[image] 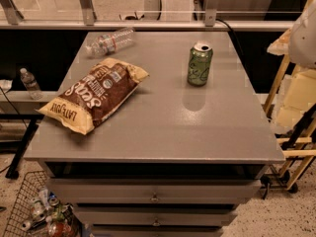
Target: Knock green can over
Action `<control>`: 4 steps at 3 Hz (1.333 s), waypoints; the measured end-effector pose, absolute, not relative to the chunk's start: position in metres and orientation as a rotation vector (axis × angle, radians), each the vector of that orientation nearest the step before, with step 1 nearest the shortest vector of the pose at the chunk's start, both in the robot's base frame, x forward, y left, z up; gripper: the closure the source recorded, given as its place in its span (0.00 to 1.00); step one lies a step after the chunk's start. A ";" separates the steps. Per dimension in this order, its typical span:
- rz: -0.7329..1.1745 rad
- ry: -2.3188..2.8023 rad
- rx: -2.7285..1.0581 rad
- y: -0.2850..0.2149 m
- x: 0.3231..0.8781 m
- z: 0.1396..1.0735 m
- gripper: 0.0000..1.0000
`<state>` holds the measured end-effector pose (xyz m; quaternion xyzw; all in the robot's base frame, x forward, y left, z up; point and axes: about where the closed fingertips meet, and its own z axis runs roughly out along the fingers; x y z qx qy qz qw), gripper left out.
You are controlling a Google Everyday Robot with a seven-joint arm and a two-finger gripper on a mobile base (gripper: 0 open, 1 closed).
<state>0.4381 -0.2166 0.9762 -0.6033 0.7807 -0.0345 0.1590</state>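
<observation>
The green can (pixel 199 64) stands upright on the grey cabinet top (pixel 163 117), toward the back right. It is light green with a silver top and dark script. I cannot tell whether my gripper is in view. A white rounded shape (pixel 304 33) shows at the right edge, to the right of the can and apart from it; I cannot tell what it is.
A brown and cream chip bag (pixel 94 95) lies flat at the left. A clear plastic water bottle (pixel 109 42) lies on its side at the back left. Another bottle (pixel 30 83) stands on a low shelf at left. A wire basket (pixel 34 211) sits on the floor. A wooden frame (pixel 286 112) stands at right.
</observation>
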 end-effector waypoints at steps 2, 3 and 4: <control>-0.030 2.251 -1.616 -0.226 0.456 0.961 0.00; 0.091 2.257 -1.422 -0.242 0.505 0.932 0.00; 0.217 2.203 -1.220 -0.254 0.552 0.908 0.00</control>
